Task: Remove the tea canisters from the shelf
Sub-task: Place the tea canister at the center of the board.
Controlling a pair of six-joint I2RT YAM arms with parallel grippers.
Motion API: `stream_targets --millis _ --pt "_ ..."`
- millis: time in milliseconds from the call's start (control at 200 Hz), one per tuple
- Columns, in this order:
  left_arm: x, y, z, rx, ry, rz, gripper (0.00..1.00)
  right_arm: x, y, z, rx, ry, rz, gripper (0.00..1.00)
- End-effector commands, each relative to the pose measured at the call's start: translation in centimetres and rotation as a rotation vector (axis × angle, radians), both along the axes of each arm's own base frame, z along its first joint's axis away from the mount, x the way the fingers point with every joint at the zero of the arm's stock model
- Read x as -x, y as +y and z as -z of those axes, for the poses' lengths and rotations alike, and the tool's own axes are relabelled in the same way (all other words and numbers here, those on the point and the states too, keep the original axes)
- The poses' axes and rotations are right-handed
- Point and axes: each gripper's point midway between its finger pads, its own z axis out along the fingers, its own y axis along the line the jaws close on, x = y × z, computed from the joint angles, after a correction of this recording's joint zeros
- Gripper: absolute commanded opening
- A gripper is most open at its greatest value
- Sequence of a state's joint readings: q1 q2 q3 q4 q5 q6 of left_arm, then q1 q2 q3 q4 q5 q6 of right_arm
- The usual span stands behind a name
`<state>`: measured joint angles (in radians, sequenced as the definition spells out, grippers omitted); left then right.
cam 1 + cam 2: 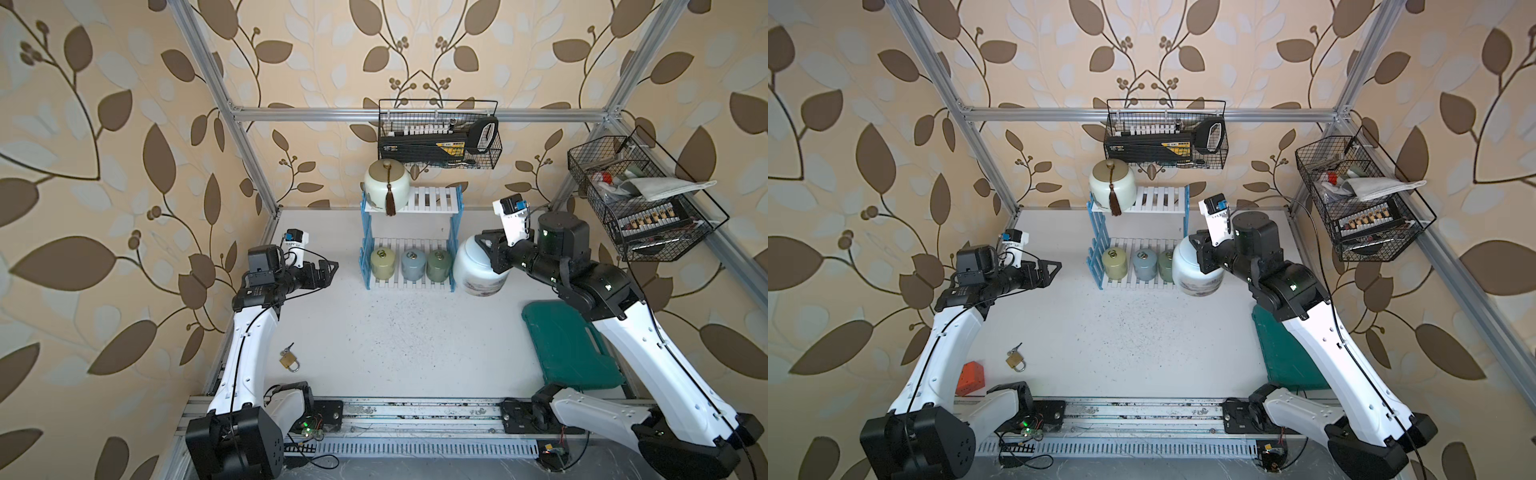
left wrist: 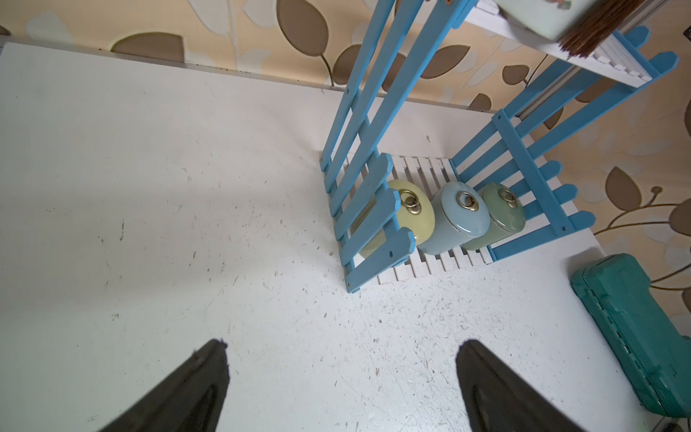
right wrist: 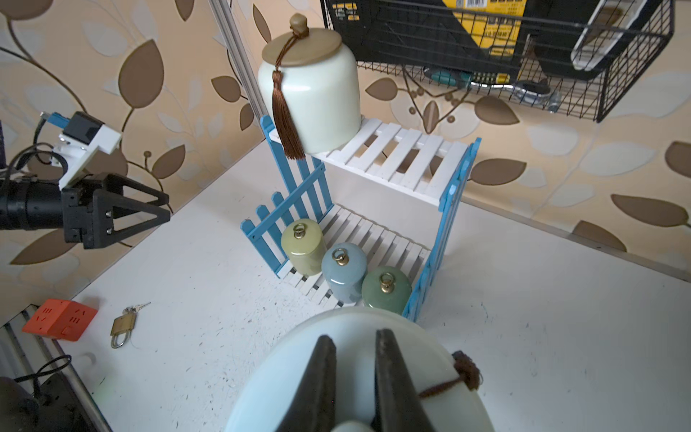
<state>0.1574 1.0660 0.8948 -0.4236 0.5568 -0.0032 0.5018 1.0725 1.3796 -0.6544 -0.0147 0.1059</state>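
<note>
Leaf-patterned wallpaper (image 1: 124, 124) closes in a scuffed white bench (image 1: 395, 340). On it stands the small 2-tier shelf (image 1: 432, 199) with blue picket-fence sides and white slatted boards. The large cream ceramic canister (image 1: 386, 183) with gold lid and brown tassel sits at one end of the upper board. 3 small ring-lidded ceramic cylinders stand close together in a row on the lower board: the yellow-green cylinder (image 1: 382, 264), the grey-blue cylinder (image 1: 411, 264) and the sage-green cylinder (image 1: 439, 264). The large pale-blue ceramic canister (image 1: 473, 270) with knob lid is off the shelf, just beside the picket side nearest the right arm. Its base is off the bench.

The right tool (image 3: 353, 338) is pressed almost together, pinching that canister's lid knob from above. The left tool (image 2: 342, 342) is spread wide and empty, hovering over bare bench on the shelf's other side.

The step in hand looks like setting the pale-blue canister down. The grip is on the lid alone, so the body may hang loosely under it: keep it low and level, and avoid any swing. Choose bare bench between the picket side and the dark-green plastic case (image 1: 569, 349), touching neither. Let go only once the base sits flat, then lift straight up so the knob is not dragged. 4 canisters remain on the shelf.
</note>
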Motion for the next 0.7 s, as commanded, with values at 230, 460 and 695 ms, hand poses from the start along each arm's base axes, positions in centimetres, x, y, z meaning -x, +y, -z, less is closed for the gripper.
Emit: stream_targets --millis 230,460,695 --pt "-0.4 1.1 -0.6 0.022 -0.024 -0.028 0.99 3.1 -1.1 -0.1 -0.140 -0.158 -0.013 0.00" --pt "-0.5 1.4 -0.3 0.033 -0.017 -0.035 0.99 4.3 -2.0 5.1 -0.131 -0.146 -0.002 0.00" --pt "-0.5 1.6 -0.2 0.028 -0.022 -0.041 0.99 3.7 -3.6 10.4 -0.099 -0.166 0.086 0.00"
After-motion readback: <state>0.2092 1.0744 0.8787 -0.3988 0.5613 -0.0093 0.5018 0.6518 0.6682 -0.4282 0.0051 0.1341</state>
